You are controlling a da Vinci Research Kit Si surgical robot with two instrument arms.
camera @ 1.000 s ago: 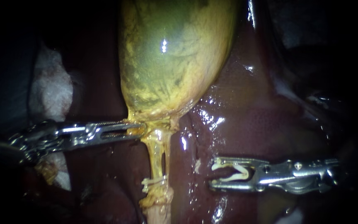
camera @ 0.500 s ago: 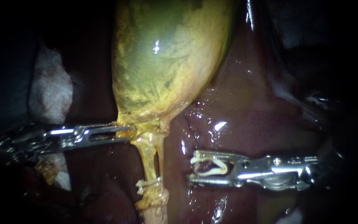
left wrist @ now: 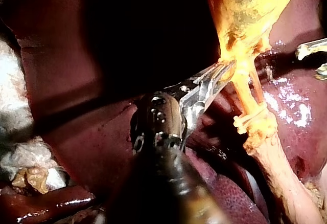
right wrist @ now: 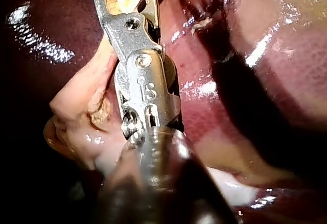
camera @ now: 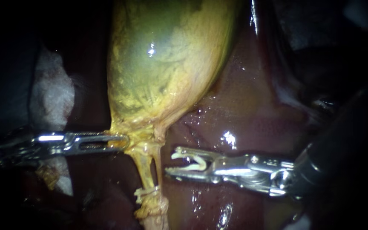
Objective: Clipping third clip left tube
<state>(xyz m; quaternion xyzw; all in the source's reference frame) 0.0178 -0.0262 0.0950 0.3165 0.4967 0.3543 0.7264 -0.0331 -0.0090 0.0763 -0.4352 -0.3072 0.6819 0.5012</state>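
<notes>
R instrument (camera: 171, 161): hand gapes but carries a white clip (camera: 190, 161), tips just beside the right tube. L instrument (camera: 124, 141): hand pinches gallbladder (camera: 162, 64) neck. Risk: the clip catches both tubes, or crowds the lower clip (camera: 146, 191), if the approach dips. Vs 0.5 s ago, R instrument is closer to the tubes

Left instrument (camera: 122, 142) clamped, right instrument (camera: 173, 160) spread

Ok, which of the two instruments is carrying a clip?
The right instrument: a white clip is held between its jaws, beside the tube. The left instrument grips the base of the gallbladder instead.
</notes>
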